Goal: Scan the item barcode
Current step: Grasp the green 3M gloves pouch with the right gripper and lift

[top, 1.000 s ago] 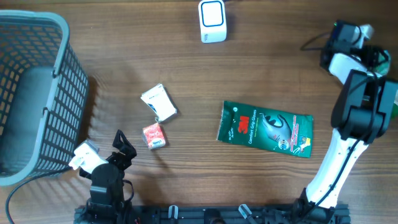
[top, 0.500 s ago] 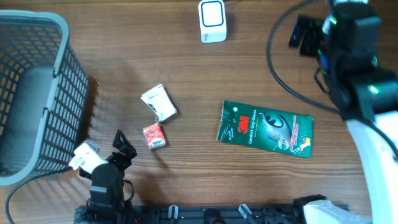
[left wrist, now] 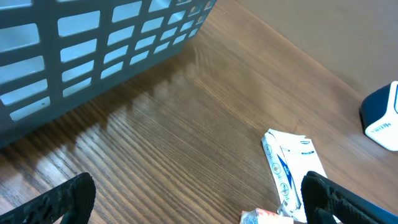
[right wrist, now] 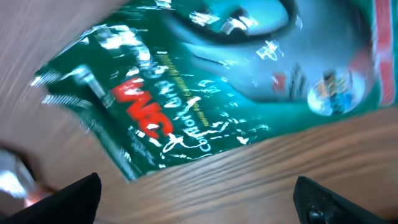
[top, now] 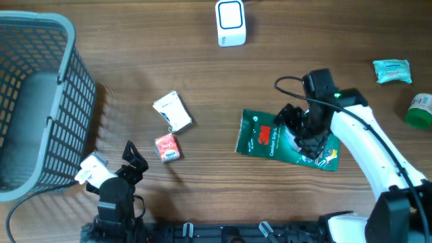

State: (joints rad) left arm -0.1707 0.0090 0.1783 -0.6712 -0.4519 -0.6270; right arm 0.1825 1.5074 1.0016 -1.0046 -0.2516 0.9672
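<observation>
**A:** Where does the right gripper point(top: 297, 129) stand?

**B:** Over the green glove packet point(top: 260, 138), which lies flat on the table point(top: 202, 74), printed face up, well short of the scanner point(top: 231, 23) at the far edge. The jaws are spread wide with nothing between them. The wrist view shows the packet just beneath, though blurred.

**A:** And the left gripper point(top: 133, 158)?

**B:** Parked at the near edge beside the basket point(top: 40, 101), jaws wide apart too, holding nothing.

**A:** So the step is the pickup. How should the arm do it well?

**B:** The packet looks thin and limp, so a straight pinch from above probably finds little to bite. Better to straddle one long edge, press lightly, and close so the film bunches up between the fingertips. It should grip near an end, not the middle.

**A:** Why an end?

**B:** No barcode shows on this face, so it is likely underneath. Holding an end leaves that side uncovered and free to turn toward the scanner.

**A:** Any risk?

**B:** The glossy film slipping out, or sagging once lifted.
</observation>
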